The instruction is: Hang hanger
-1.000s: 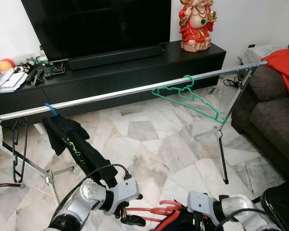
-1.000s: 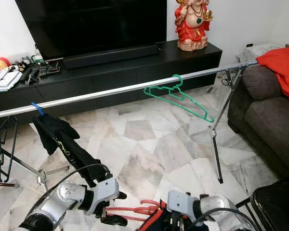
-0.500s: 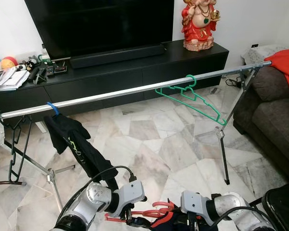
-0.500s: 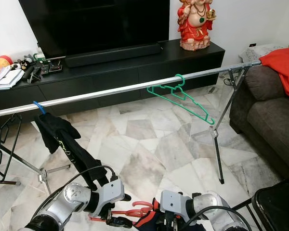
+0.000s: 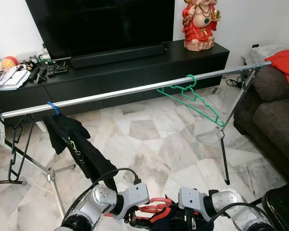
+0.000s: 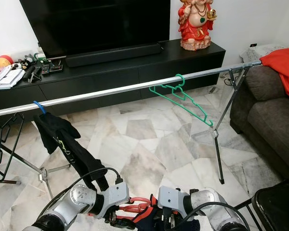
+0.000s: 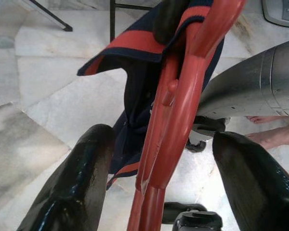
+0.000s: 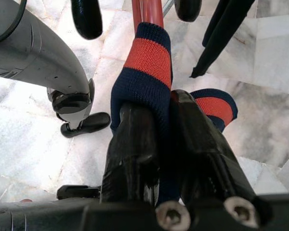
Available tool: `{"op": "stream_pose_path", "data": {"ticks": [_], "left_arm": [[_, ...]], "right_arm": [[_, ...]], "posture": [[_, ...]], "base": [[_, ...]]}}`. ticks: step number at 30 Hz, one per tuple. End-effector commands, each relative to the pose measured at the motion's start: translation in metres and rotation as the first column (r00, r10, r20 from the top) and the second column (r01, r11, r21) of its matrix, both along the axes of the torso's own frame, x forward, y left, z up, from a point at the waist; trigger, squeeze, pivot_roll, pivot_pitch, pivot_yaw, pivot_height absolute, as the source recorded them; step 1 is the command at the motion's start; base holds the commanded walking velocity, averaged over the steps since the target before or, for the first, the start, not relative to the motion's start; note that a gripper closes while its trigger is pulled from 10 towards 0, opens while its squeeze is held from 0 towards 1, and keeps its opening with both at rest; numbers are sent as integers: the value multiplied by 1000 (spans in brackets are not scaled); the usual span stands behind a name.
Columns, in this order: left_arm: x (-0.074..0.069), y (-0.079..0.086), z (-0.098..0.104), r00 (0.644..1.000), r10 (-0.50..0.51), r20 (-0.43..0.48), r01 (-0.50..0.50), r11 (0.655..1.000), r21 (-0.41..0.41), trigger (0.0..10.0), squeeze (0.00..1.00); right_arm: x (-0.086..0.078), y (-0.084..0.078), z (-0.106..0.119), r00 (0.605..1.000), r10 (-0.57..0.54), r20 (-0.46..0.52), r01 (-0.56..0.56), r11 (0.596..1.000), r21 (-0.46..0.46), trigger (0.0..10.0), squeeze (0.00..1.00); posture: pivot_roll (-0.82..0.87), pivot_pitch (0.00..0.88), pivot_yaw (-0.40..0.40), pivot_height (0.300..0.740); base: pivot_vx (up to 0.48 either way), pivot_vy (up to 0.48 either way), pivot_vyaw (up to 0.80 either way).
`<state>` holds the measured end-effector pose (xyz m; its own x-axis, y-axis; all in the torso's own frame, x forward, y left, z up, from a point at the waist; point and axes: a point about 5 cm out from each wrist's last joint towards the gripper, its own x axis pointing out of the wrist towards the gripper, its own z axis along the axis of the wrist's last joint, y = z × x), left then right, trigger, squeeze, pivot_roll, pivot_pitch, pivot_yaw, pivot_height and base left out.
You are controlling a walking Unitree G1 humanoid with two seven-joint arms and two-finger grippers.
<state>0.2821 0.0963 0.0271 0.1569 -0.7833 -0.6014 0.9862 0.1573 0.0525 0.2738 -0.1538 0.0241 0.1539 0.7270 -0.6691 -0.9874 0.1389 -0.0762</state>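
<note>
Red plastic hanger [image 5: 151, 210] carrying a navy garment with orange-red stripes [image 8: 151, 72] sits low at six o'clock, between both arms. It looks light and stiff but slick; best held by the neck under the hook, the limp cloth swinging below. The right tool [image 8: 171, 144] is clenched on the striped cloth over the hanger. The left tool [image 7: 166, 159] is spread, its fingers [image 7: 82, 178] straddling the red bar without touching. A second ago the left tool sat further toward nine o'clock. The long silver rail [image 5: 135, 90] crosses at twelve o'clock.
</note>
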Motion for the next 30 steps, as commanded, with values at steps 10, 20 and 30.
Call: {"op": "stream_pose_path", "data": {"ticks": [10,20,30], "left_arm": [[1,2,-3,1000,-10,-3,11,999,31,0,0],[-1,-1,-5,1000,-10,-6,11,1000,25,0,0],[-2,-2,-5,1000,-27,-4,27,999,34,0,0]], "right_arm": [[6,6,6,999,10,31,-11,1000,29,10000,0],[8,5,8,999,6,39,-7,999,32,10000,0],[10,8,9,999,3,54,-5,999,35,10000,0]], "posture": [[-54,20,81,740],[-61,9,82,740],[-63,0,87,740]], "base": [[0,0,0],[0,0,0],[0,0,0]]}}
